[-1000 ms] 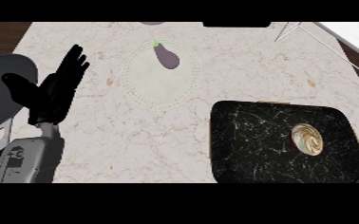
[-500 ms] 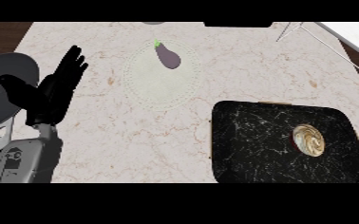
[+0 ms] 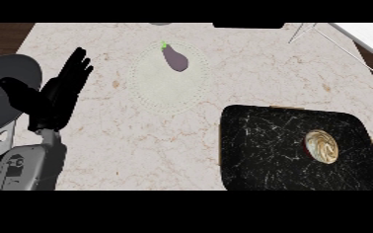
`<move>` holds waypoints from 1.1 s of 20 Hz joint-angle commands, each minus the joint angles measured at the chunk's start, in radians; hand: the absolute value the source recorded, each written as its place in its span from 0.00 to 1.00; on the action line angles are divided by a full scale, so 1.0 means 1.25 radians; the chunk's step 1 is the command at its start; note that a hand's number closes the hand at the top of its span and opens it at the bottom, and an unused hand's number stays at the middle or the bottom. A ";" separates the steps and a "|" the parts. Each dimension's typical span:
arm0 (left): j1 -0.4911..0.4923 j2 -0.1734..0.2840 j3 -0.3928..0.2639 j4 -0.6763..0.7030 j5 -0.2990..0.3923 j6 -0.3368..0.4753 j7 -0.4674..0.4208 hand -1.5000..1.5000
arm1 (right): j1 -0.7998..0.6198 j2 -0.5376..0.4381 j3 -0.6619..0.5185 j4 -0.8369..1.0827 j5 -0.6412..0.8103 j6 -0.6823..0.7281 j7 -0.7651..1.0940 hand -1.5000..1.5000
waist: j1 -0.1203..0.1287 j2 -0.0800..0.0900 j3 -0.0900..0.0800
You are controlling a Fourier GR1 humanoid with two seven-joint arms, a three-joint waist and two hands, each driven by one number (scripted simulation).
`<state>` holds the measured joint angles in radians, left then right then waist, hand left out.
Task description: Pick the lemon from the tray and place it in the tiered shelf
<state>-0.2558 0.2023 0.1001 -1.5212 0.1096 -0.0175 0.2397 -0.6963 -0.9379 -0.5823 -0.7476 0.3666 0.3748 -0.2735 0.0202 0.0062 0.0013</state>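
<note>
1 open left hand [image 3: 62,94], well apart from tray [image 3: 255,158]

Bare counter [image 3: 116,143] between pale plate [image 3: 169,84] with eggplant [image 3: 175,59] and black tray [image 3: 291,150].

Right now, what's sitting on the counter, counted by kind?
Plates: 1, pale round plate
Trays: 1, black marbled tray
Eggplants: 1, purple eggplant on the plate
Round swirled items: 1, tan swirled object on the tray
Total: 4, plus other items at the edges
</note>
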 commanded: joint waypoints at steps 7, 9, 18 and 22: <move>-0.005 -0.011 -0.010 0.004 -0.019 0.005 -0.002 0.50 | -0.093 -0.078 0.033 0.270 0.050 -0.037 -0.161 1.00 | 0.008 0.004 0.001; -0.014 0.001 -0.006 -0.021 0.000 -0.011 0.020 0.50 | -0.086 -0.065 0.006 0.289 0.058 -0.140 -0.044 0.00 | 0.016 0.006 0.001; -0.030 -0.021 -0.019 -0.012 -0.026 0.016 0.012 0.50 | -0.135 -0.083 -0.066 0.371 0.005 -0.222 -0.192 0.00 | 0.024 0.011 0.004; -0.033 -0.024 -0.017 0.005 -0.017 0.005 0.002 0.50 | -0.165 -0.109 -0.074 0.401 0.000 -0.211 -0.185 0.00 | 0.030 0.014 0.004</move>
<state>-0.2928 0.1852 0.0897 -1.5043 0.0928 -0.0203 0.2330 -0.8727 -1.0405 -0.6561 -0.2824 0.3784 0.1101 -0.4991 0.0486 0.0209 0.0051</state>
